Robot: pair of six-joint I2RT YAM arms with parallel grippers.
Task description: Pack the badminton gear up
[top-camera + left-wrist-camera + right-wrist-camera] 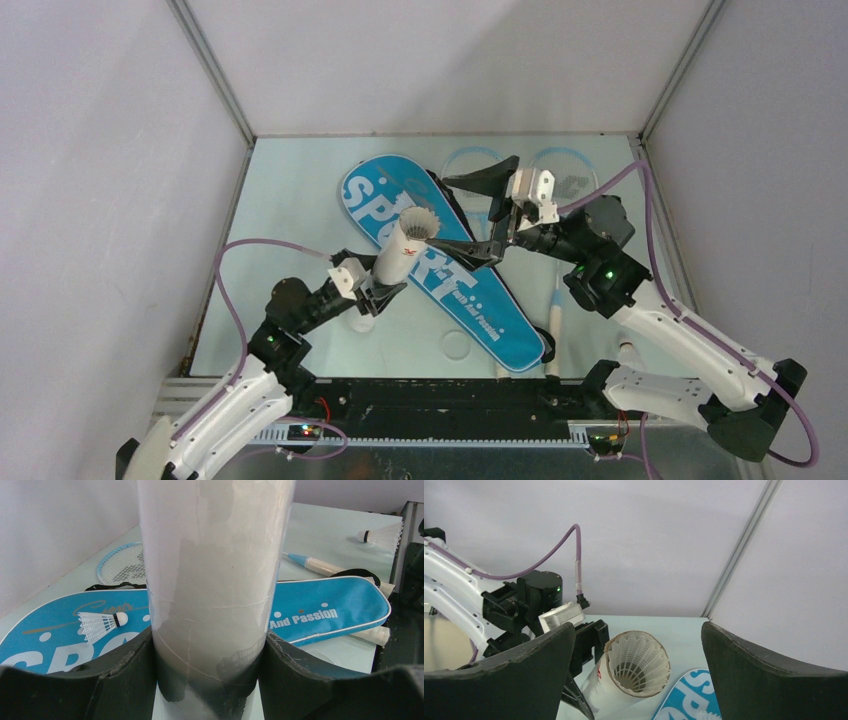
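Racket bag lies flat on the bench, beneath both tools. I see my left tool pinching the white tube, tilted over the bag. My right tool stands spread wide just beyond the tube's mouth, where a shuttlecock sits nested.

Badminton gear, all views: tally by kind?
Tube: 1
Bag: 1
Rackets: 2
Shuttlecocks: 3 (one in the tube, one on the bag, one apart)
Total: 7
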